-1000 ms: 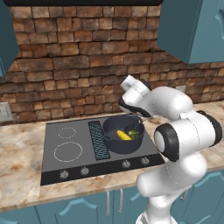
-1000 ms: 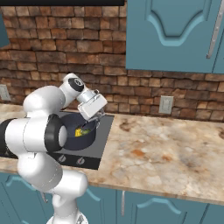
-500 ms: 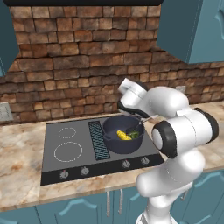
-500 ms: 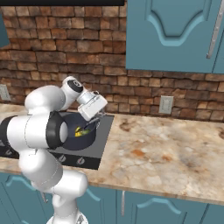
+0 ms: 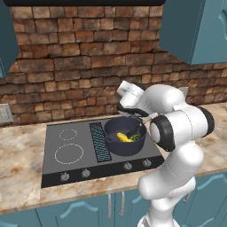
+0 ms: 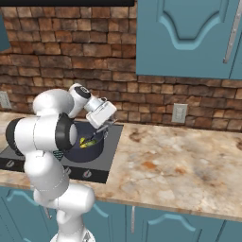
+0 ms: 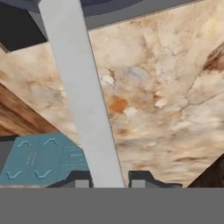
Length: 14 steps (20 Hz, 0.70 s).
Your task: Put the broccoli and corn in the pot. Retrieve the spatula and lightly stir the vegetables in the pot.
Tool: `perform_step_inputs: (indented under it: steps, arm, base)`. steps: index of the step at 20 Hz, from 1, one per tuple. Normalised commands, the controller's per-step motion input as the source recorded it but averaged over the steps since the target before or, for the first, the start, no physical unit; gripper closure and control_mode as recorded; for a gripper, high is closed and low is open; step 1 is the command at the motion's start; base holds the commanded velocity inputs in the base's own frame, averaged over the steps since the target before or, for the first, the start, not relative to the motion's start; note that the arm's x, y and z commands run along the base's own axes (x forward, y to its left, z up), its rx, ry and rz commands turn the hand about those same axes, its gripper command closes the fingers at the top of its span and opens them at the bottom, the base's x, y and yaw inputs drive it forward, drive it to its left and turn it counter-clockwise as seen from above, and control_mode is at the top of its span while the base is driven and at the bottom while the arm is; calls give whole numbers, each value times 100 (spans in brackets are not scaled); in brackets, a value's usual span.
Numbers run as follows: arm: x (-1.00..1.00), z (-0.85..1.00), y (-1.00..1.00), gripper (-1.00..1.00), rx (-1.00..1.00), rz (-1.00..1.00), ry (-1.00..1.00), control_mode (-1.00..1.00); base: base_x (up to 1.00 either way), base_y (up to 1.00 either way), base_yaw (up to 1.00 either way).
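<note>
spatula (image 7: 83, 96): slim, flat, light grey handle, running from between the two dark fingertips (image 7: 78, 179) at the bottom of the hand view up past the top edge; head not made out. handle seen again in the right base view as a thin pale line (image 6: 100, 133) slanting down from the gripper (image 6: 108, 122) into the pot (image 6: 92, 149). fingers sitting close on either side of the handle, gripping it.

pot: round, deep, dark blue-grey, thick rim, standing on the right side of the dark cooktop (image 5: 66, 150), just beside the ribbed centre strip. in the left base view (image 5: 116, 144), gripper hanging above the pot's far right rim, largely hidden behind the white arm.

corn (image 5: 124, 137): small yellow cob piece lying inside the pot, near the middle. broccoli (image 5: 135, 135): small dark-green floret just to the right of the corn, inside the pot, close to or touching it — cannot tell which. both glimpsed in the right base view as a yellow-green spot (image 6: 86, 142) past the arm.

marbled beige counter (image 6: 179, 165) stretching off to the right of the cooktop, brick wall (image 5: 80, 66) behind.
</note>
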Motion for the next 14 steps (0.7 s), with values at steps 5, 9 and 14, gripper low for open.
perform_step_inputs:
  steps: [5, 9, 14]
  arm:
    - [25, 0, 8, 100, -7, -4, 0, -100]
    - [8, -18, 0, 100, -11, -5, 2, -100]
    - [0, -32, 0, 100, -11, -4, 0, -100]
  base:
    - [0, 0, 0]
    - [0, 0, 0]
    - [0, 0, 0]
